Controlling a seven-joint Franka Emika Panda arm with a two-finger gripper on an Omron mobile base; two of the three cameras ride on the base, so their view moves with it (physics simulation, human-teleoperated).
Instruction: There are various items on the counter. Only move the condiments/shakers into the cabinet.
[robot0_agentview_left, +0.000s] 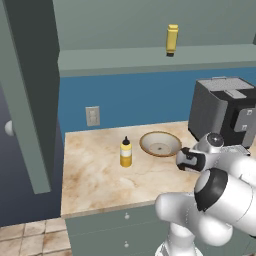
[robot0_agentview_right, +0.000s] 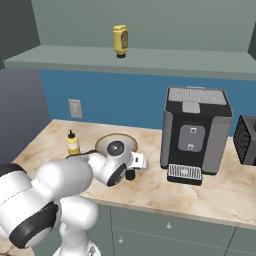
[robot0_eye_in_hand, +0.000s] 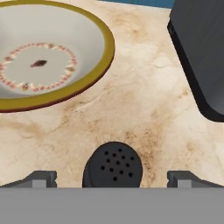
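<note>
Grey-green cabinet (robot0_agentview_right: 150, 62) runs overhead, its long shelf already bearing the plain yellow squarish bottle (robot0_agentview_right: 120, 40). Beneath it the marbled counter (robot0_agentview_left: 95, 175) carries the black coffee machine (robot0_agentview_right: 196, 131), the round bowl (robot0_eye_in_hand: 94, 57), the yellow squeeze bottle (robot0_agentview_left: 126, 153) with its black nozzle near the bowl, and the small black shaker (robot0_eye_in_hand: 113, 166).

The step in hand looks like the grasp of the shaker. The gripper (robot0_eye_in_hand: 112, 177) hovers over it with its fingers spread wide, one on each side of the perforated cap, touching nothing. To do this well, it should descend straight so the cap stays centred between the tips, close on the body rather than the rounded top, and keep clear of the bowl rim and the coffee machine base on either side. Lifting upright before swinging to the shelf would avoid tipping.

No brand, label or writing is legible on any item; the squeeze bottle's white band is too small to read.
</note>
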